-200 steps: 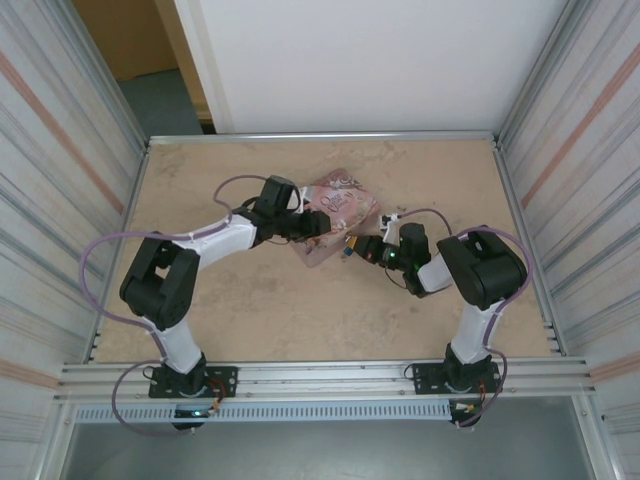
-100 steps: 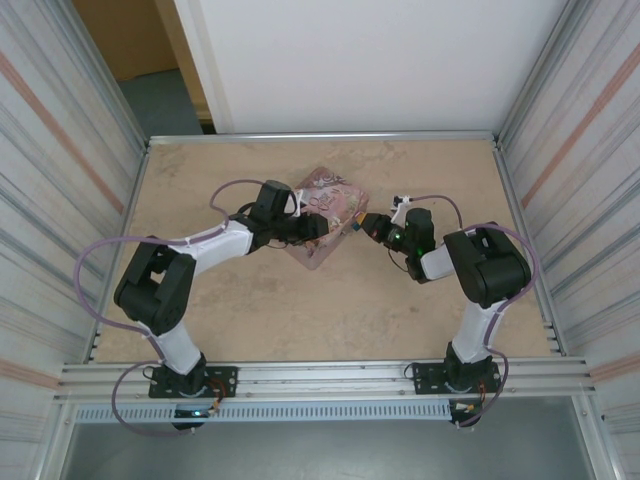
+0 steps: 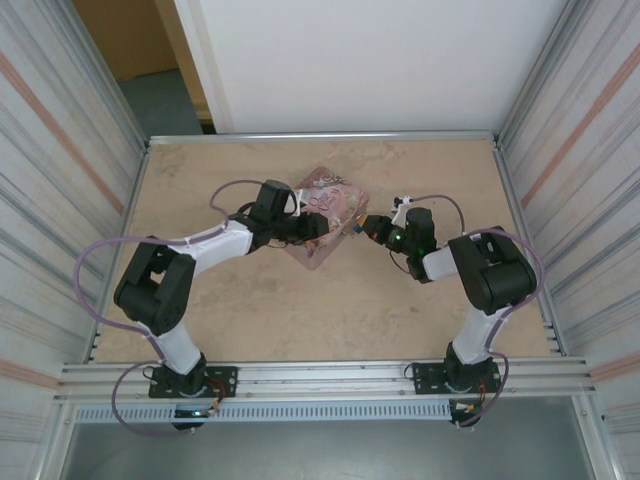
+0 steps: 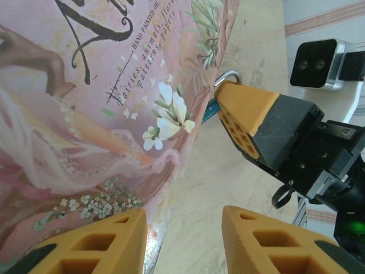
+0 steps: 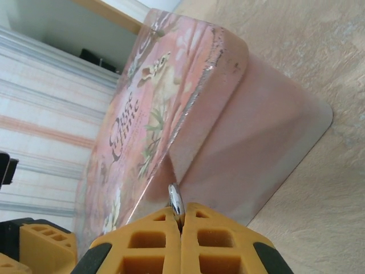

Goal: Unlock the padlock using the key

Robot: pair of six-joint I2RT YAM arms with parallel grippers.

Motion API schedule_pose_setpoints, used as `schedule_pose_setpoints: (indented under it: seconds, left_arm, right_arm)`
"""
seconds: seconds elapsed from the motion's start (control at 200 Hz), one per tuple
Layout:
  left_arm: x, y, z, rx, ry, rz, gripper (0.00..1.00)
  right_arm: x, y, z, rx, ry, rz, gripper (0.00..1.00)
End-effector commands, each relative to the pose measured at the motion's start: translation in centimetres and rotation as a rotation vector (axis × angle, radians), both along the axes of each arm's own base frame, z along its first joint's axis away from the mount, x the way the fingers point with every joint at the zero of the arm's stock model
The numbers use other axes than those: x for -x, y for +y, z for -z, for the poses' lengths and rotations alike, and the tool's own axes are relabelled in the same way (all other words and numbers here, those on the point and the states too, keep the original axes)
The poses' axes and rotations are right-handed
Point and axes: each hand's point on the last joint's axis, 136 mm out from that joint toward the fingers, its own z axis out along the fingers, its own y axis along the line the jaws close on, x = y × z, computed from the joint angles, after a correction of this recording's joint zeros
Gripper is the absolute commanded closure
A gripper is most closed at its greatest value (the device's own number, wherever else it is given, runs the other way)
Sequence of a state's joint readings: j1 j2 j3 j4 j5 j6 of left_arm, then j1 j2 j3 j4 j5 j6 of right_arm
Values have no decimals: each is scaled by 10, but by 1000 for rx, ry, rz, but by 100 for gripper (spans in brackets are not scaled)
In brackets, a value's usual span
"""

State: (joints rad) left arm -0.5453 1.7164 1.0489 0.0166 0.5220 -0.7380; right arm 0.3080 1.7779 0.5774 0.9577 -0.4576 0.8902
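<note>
Left wrist view is showing one pink tin point(image 4: 85, 114) with one small blue padlock point(image 4: 210, 112) sitting at its edge, the right gripper point(image 5: 181, 218) pinching its silver loop with fingers fully together, while the left gripper point(image 4: 182, 220) is hovering half open, holding nothing.

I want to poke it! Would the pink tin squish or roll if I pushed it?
The pink tin probably won't squish: its rim looks like hard, shiny metal. It likely slides rather than rolls, since its sides look flat and the table looks smooth. It may be light for its size, though I can't see inside.
</note>
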Motion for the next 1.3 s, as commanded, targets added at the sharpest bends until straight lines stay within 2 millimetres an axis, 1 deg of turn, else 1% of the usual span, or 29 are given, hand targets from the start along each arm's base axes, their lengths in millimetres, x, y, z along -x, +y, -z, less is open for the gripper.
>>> schedule_pose_setpoints:
  seconds: [0.0,0.1,0.251,0.336,0.441,0.551,0.671,0.777,1.012,1.177,1.212,1.222,1.237,1.298]
  left_arm:
    - [28,25,40,-124,168,-29,59]
    - [27,23,29,-110,137,-23,57]
    - [27,27,14,-91,97,-28,53]
    - [28,31,1,-82,54,-33,51]
    - [31,44,-12,-107,-4,-49,49]
    - [35,59,-21,-120,-50,-77,46]
    - [39,77,-30,-107,-89,-118,46]
    - [45,96,-32,-116,-114,-161,46]
    - [61,138,-36,-137,-166,-267,43]
    - [76,158,-35,-157,-188,-303,41]
    - [79,162,-34,-161,-189,-310,41]
    - [80,163,-34,-163,-191,-312,41]
    - [81,165,-34,-166,-192,-318,40]
    - [86,170,-33,-172,-199,-330,38]
  right_arm:
    - [5,-6,-6,54,-32,7,100]
    - [12,-9,-9,83,-34,-1,100]
    - [22,-15,-13,129,-32,-7,100]
    - [29,-17,-17,161,-33,-16,100]
    - [40,-21,-22,201,-29,-33,100]
    - [52,-25,-26,231,-22,-45,100]
    - [66,-26,-27,253,-10,-64,100]
    - [80,-26,-27,290,3,-87,100]
    - [110,-29,-35,364,39,-133,100]
    - [134,-32,-40,412,74,-169,100]
    - [139,-33,-36,424,98,-179,100]
    - [141,-33,-42,420,82,-179,100]
    - [142,-33,-45,421,76,-180,100]
    - [150,-34,-48,435,80,-191,100]
